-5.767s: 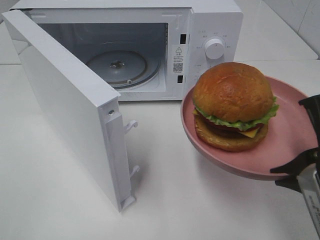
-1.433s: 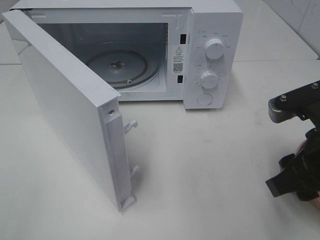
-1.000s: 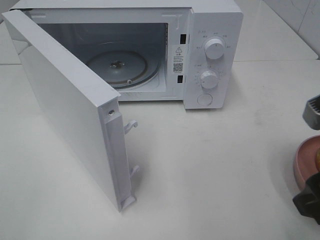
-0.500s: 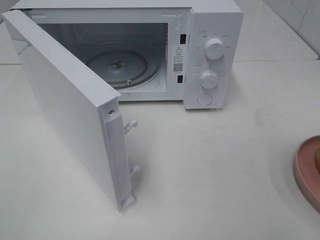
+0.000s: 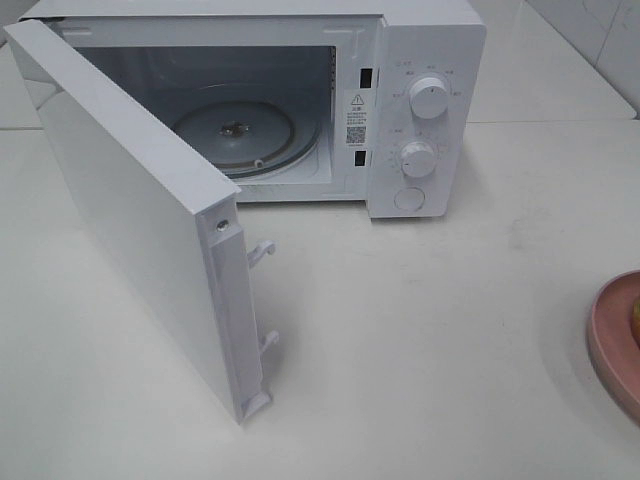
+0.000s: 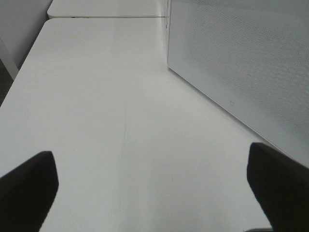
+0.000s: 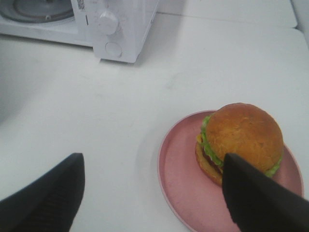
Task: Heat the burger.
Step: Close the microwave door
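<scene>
Burger on plate — right of, before the microwave.

pink plate: cut by the high view's right edge, only its left rim showing
burger: a mere sliver at that edge
microwave dial markings: too small to read

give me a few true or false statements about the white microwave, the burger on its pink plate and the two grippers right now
1. The white microwave has its door swung open. True.
2. The golden-bun burger sits on the glass turntable. False: it sits on the round pink plate on the white table; the turntable is bare.
3. The right gripper grips the plate's rim. False: its jaws are open above the table, holding nothing.
4. The left gripper is open and empty. True.
</scene>
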You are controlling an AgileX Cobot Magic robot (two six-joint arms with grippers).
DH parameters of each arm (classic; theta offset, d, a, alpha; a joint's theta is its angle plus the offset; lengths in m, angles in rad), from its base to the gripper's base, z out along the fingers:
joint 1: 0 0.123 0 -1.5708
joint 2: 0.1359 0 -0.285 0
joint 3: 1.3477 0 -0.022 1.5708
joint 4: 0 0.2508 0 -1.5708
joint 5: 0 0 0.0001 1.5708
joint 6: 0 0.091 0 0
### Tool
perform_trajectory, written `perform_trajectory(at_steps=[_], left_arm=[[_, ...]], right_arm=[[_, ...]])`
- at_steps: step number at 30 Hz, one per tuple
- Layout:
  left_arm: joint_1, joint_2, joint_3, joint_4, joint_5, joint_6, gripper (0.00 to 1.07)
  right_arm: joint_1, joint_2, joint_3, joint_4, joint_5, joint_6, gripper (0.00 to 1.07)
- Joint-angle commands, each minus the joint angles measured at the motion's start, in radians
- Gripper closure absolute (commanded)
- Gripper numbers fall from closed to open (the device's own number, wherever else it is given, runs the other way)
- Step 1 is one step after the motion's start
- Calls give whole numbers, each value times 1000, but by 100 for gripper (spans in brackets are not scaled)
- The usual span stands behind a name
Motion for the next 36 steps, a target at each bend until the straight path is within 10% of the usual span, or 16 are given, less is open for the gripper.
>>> perform_trajectory(at_steps=[1,36], left_arm=[[0,-5,4,-2,-12,-4,7],[0,-6,4,-1,-12,-4,7]], right_arm=[[-90,-35,3,21,-13,-23,31],[-129,-35,3,21,-13,-23,31]])
